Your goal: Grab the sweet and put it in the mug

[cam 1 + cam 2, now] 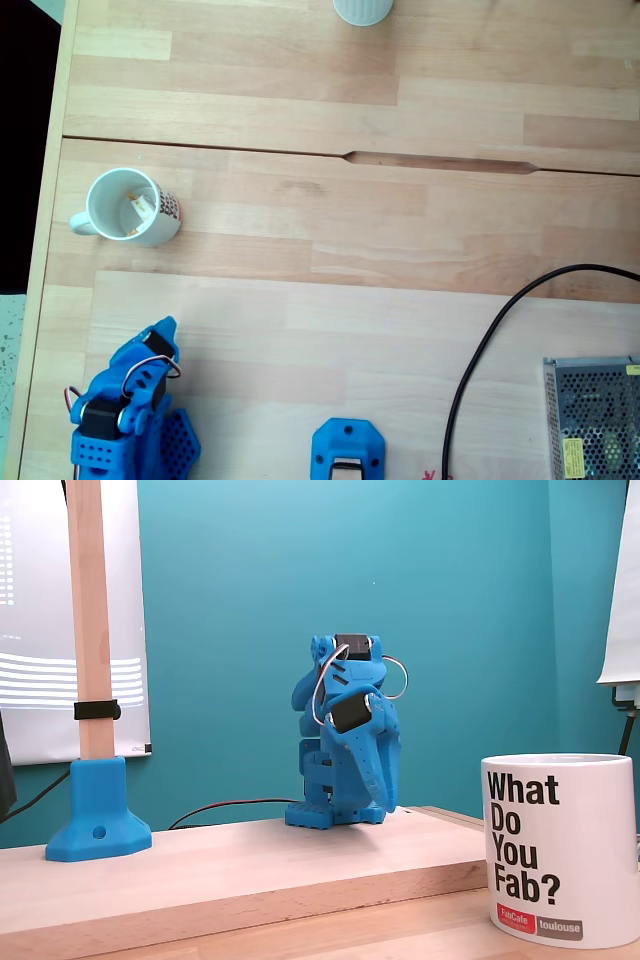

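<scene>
The tiny white sweet with yellow ends (141,208) lies inside the white ceramic mug with black lettering (128,208), the blue 2-finger gripper (160,338) is folded nearby, maybe shut though I cannot tell, and swinging out could bump the mug over

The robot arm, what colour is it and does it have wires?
The arm is bright blue plastic, chunky, with black motor blocks set into it. Thin looping wires, red and white, run along its joints. Its base is blue too, and one panel has a honeycomb hole pattern.
</scene>
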Robot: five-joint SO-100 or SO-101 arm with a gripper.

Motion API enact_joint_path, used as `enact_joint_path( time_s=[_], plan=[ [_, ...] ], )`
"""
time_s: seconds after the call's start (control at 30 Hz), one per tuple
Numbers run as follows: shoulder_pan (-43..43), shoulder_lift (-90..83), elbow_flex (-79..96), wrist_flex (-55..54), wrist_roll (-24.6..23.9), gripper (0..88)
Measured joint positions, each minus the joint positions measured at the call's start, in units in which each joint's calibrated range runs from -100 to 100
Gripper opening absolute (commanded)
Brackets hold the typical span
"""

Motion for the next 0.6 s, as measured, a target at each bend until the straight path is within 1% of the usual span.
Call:
enact_joint_path(
  time_s=[0.6],
  plan=[
    [-0.6,-1.3,1.4,0.1,0.0,3.1]
  ],
)
